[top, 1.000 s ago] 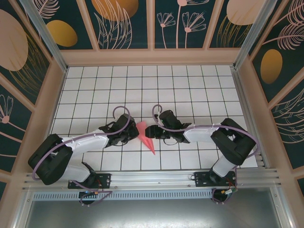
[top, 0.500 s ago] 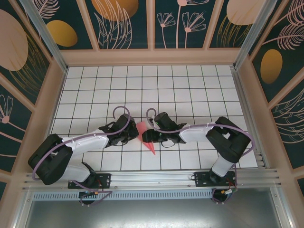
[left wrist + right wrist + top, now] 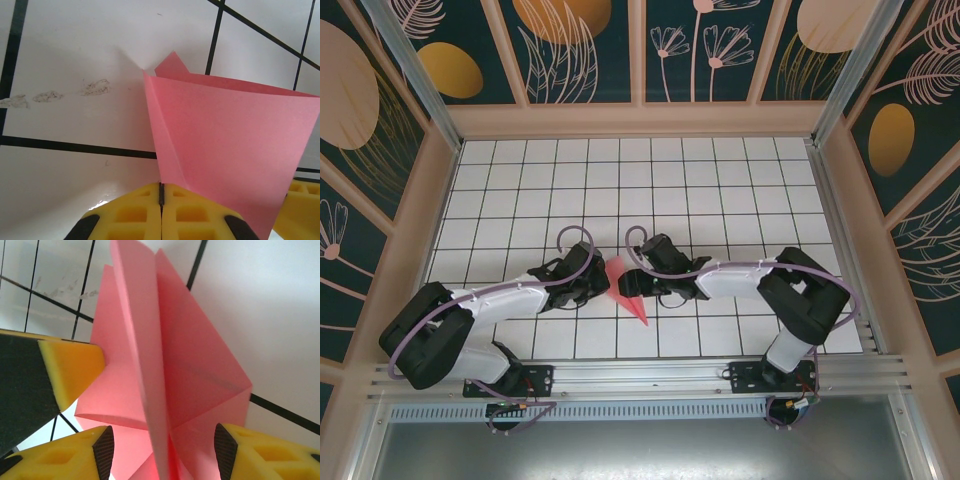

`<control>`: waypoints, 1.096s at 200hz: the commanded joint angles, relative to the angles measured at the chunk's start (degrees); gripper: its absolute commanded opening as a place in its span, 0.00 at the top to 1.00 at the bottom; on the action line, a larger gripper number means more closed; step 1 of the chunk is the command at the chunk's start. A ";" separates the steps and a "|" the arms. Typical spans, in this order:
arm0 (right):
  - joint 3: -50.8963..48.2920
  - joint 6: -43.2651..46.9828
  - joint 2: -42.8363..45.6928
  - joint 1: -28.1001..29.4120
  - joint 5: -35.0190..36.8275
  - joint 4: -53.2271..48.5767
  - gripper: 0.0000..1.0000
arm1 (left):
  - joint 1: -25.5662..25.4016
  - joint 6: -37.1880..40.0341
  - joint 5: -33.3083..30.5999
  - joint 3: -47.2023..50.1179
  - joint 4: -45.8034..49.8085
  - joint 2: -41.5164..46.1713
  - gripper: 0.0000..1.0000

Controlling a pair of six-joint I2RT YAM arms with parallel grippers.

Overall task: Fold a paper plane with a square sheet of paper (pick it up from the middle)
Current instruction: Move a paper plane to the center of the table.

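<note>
The folding looks well along. The paper plane (image 3: pixel 634 306) is a narrow pink dart near the front middle of the table (image 3: pixel 720 180), its nose pointing toward the arm bases. The left gripper (image 3: pixel 161 200) has its yellow pads pressed together on one edge at the wide end. The right gripper (image 3: pixel 160 450) stands with jaws apart, straddling the raised centre fold. I'd say the next move is to close gently on that fold and press the crease without dragging the paper. The table is white tiles with black lines and a few scuffs (image 3: pixel 95 87), with dark floral walls (image 3: pixel 590 50) all round.
</note>
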State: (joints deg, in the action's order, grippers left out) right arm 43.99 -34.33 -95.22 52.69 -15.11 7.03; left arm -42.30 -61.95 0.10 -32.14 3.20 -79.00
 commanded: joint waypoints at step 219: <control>14.65 -3.71 -2.27 1.49 30.76 -26.42 0.98 | 0.42 0.07 -9.37 2.43 6.43 18.13 0.65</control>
State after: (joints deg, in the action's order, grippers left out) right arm 53.89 -32.18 -97.91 57.06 3.33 -9.72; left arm -42.30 -61.39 -3.62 -31.83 5.37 -65.25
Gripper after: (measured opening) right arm 0.063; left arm 0.337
